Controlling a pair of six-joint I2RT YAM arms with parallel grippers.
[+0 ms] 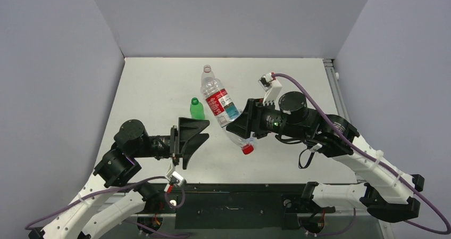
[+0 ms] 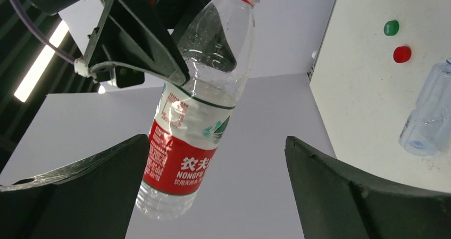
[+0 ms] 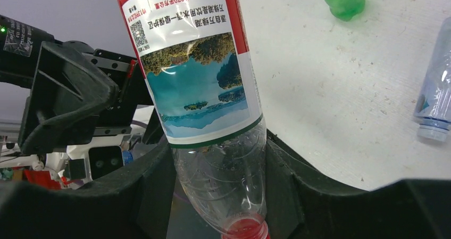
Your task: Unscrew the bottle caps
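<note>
While the right claw (image 1: 240, 126) is clenched on the clear shoulder of the red-label bottle (image 1: 217, 101), holding it tilted above the surface (image 1: 159, 90), its red cap (image 1: 248, 149) points off to the right of the left claw (image 1: 206, 131), which is released wide. The thin plastic looks light and easily crushed, so I would grip the body gently.
</note>
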